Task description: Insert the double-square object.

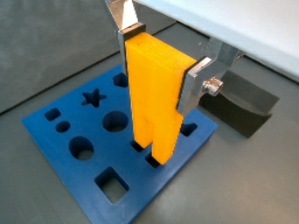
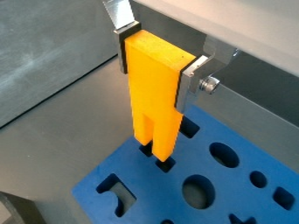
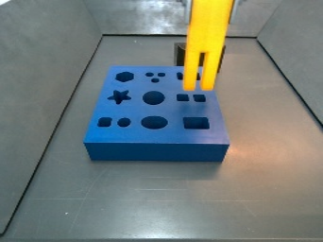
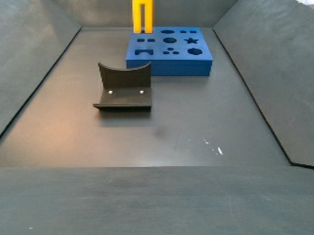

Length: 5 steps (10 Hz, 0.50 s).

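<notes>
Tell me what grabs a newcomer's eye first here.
The yellow piece, upright, clamped in the tool, its two prongs at the blue block, at a pair of square holes by the block's edge. Next, the dark fixture standing apart on the grey floor.

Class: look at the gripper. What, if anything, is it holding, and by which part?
The gripper holds the double-square object by its joined upper end, legs pointing down over the blue block.

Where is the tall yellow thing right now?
The double-square object stands upright, clamped in the gripper, its two legs at the blue block's holes near one edge.
</notes>
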{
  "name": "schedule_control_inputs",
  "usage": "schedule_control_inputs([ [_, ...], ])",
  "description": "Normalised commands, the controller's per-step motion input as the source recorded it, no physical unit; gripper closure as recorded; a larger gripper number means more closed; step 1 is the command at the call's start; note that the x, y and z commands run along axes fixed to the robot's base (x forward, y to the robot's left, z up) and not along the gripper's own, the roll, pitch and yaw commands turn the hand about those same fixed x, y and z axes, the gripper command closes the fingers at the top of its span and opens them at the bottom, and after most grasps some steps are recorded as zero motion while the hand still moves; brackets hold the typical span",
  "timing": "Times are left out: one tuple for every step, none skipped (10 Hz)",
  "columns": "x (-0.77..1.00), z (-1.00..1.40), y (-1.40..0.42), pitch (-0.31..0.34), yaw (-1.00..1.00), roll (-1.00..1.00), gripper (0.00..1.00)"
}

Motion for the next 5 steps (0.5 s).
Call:
schedule_control_inputs([
  [0.00,-0.33,0.00,-0.080,0.00,-0.06,1.00],
  [-0.14,-0.27,0.02,-0.046,0.00,-0.03,1.00],
  [-0.20,-0.14,0.01,-0.026,0.00,-0.05,1.00],
  [-0.21,-0.08,0.00,-0.051,0.00,-0.08,1.00],
  [-0.09,-0.07,0.00,-0.086,0.00,-0.10,1.00],
])
